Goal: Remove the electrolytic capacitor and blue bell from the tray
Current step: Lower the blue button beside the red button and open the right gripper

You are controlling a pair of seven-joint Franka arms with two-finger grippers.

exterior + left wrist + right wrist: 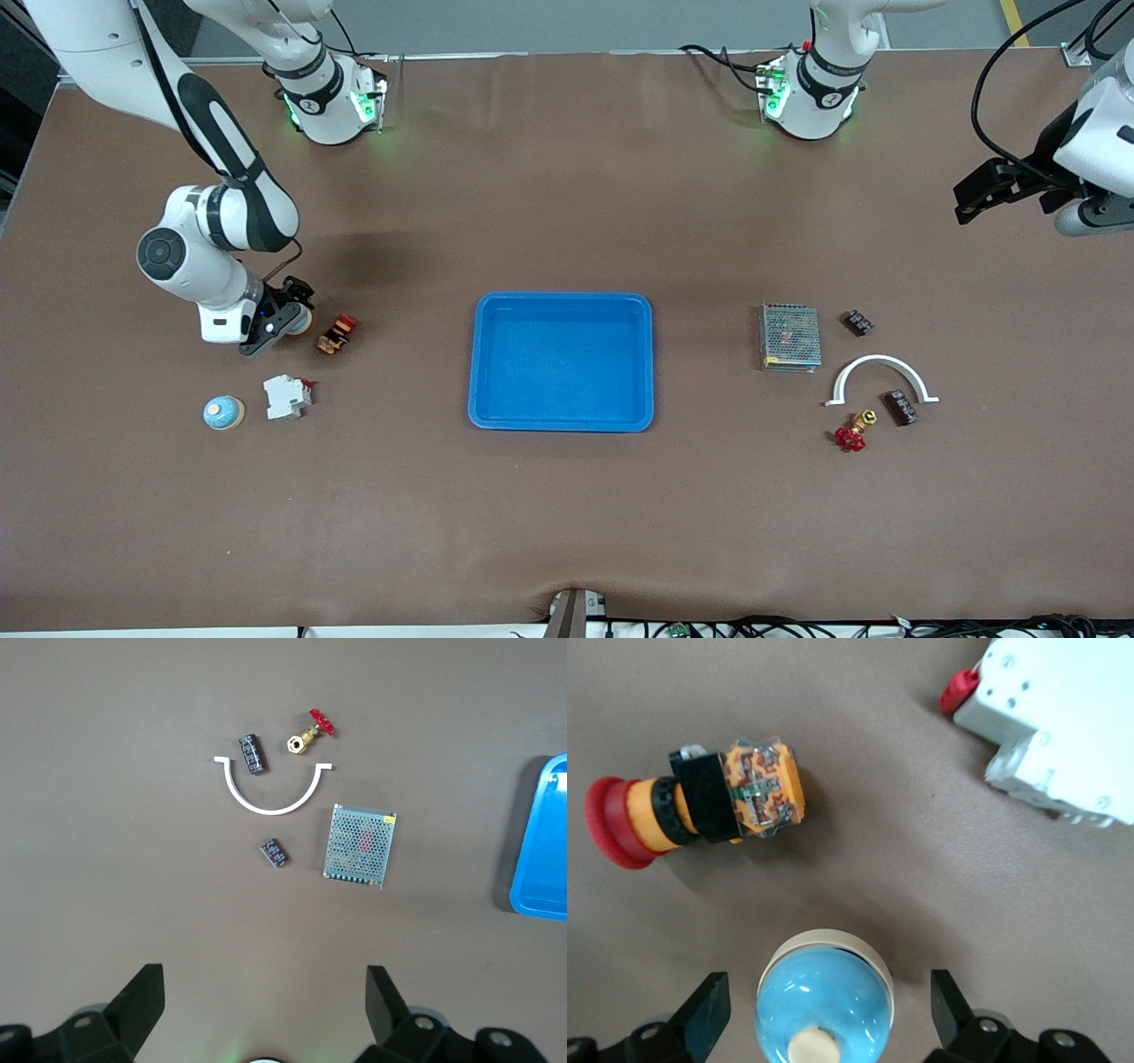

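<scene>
A blue-domed bell on a cream base (824, 992) stands between the open fingers of my right gripper (826, 1003), with a gap on each side. In the front view its cream edge (302, 321) and a bit of its blue dome show under that gripper (285, 321). A second blue bell (223, 413) stands nearer the camera. Two black capacitors (857, 322) (900, 408) lie at the left arm's end; both also show in the left wrist view (275, 853) (253, 754). My left gripper (974, 197) (264, 1001) is open and empty, up over bare table at that end.
A blue tray (563, 301) sits mid-table. By the right gripper lie a red-capped orange push button (337, 333) and a white breaker (285, 396). By the capacitors lie a mesh power supply (788, 337), a white arc (880, 361) and a red-handled brass valve (852, 431).
</scene>
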